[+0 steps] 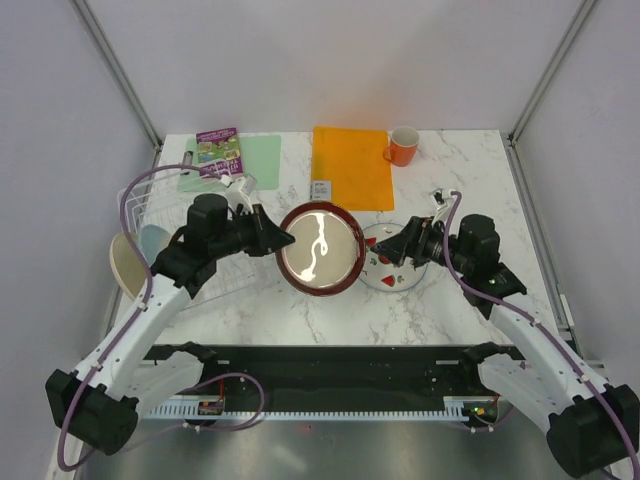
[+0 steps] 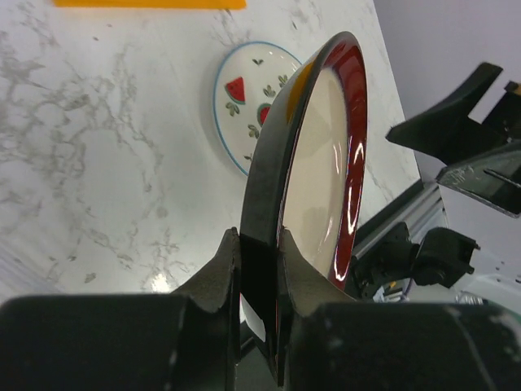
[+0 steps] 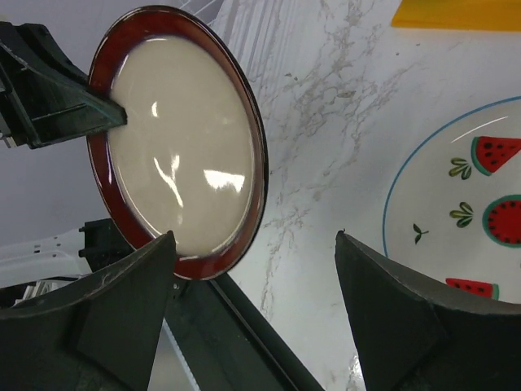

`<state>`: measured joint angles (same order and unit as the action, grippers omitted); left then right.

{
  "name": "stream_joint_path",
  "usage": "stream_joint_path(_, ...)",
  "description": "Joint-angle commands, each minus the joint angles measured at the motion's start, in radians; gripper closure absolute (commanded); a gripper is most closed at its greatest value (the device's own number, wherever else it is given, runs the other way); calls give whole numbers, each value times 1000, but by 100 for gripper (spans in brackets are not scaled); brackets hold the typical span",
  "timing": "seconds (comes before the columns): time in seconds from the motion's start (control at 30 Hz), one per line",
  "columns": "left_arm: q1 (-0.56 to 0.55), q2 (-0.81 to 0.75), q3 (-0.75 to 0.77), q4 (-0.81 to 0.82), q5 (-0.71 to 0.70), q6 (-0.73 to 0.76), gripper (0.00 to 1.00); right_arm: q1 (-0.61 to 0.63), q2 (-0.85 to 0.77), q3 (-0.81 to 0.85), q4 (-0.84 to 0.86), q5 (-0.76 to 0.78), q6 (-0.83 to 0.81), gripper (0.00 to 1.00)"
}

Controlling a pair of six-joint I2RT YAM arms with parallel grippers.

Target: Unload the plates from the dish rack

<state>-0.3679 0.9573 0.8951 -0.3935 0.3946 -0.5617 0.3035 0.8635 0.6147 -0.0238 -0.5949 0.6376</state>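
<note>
We have the red-rimmed plate (image 1: pixel 320 248) out of the dish rack (image 1: pixel 140 215), held roughly flat above the table between the two arms, its beige face turned upwards. The left gripper (image 2: pixel 259 244) is clenched on its rim, one finger against each face. The right gripper (image 3: pixel 254 240) stands spread wide with nothing between its fingers, well above the white plate with red fruit slices (image 3: pixel 464 212), which lies flat on the marble. In the rack at the left stand a cream plate (image 1: pixel 128 265) and a bluish plate (image 1: pixel 152 240). We judge the held plate stiff, glazed and slick, fairly heavy for a rim pinch, and liable to chip if dropped; we would grip it at the rim, deep between the pads, and lower it slowly
</note>
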Motion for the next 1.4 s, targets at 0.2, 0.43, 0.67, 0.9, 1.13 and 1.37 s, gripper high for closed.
stream_joint_path(0.2, -149, 52, 25, 288, -51, -127, 98, 118, 91, -42, 212, 87, 79, 14)
stream_joint_path(0.43, -189, 57, 19, 327, -34, -135, 98, 161, 149, -64, 272, 107, 94, 16)
stream_joint_path(0.67, -194, 37, -7, 308, -81, -106, 98, 164, 131, -66, 251, 150, 80, 84)
stream_joint_path(0.9, -194, -9, 1, 116, -319, 9, 42, 164, 19, 26, -3, 386, -25, 100)
stream_joint_path(1.13, -193, -123, 13, -33, -621, 109, 14, 131, -17, 118, -154, 555, -93, 100)
stream_joint_path(1.37, -193, -235, 60, -180, -812, 238, 11, 5, 61, 97, -176, 529, -111, 100)
